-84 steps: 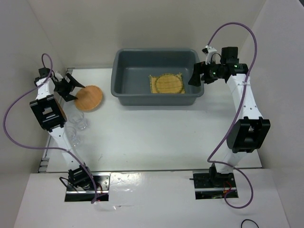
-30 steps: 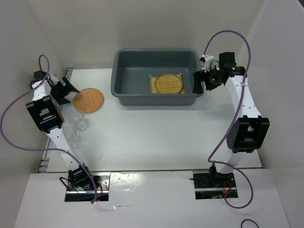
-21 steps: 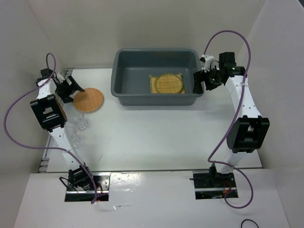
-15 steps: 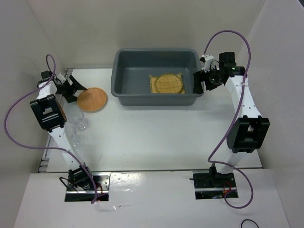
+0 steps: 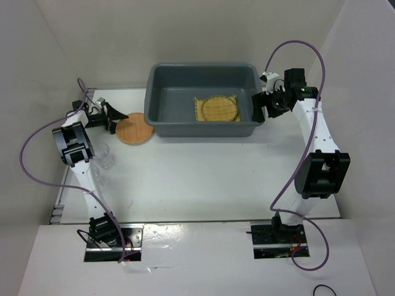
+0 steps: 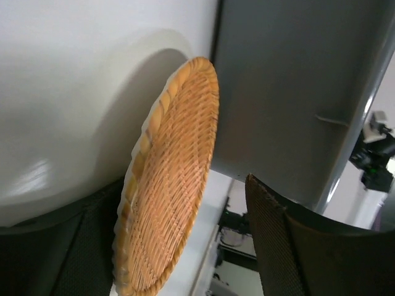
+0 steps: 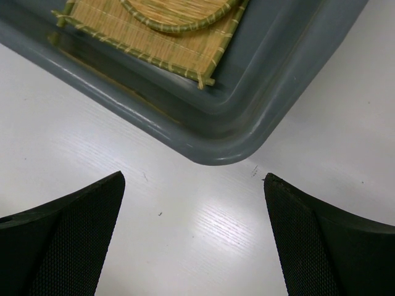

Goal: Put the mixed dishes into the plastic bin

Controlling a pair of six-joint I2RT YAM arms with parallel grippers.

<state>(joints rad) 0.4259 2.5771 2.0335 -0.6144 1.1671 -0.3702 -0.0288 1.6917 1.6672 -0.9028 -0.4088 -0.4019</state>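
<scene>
The round orange-brown disc (image 5: 134,129) lies on the table against the left wall of the grey-blue plastic bin (image 5: 162,120). My left gripper (image 5: 108,117) is open and straddles the disc's left edge. In the left wrist view the disc (image 6: 176,154) stands between the fingers of the gripper (image 6: 185,203), close to the left one, with the bin wall (image 6: 290,92) behind. The yellow mat (image 5: 200,111) and the tan woven disc (image 5: 220,108) lie in the bin. My right gripper (image 5: 259,106) is open and empty over the table at the bin's near right corner (image 7: 228,145).
A clear glass cup (image 5: 106,159) stands on the table beside my left arm. A second cup (image 5: 94,176) is partly hidden behind that arm. White walls close in the table at the left, back and right.
My left gripper has swung right and the orange-brown disc has slid with it up to the bin's left wall. The right gripper moved down slightly, and is now moving slowly.
</scene>
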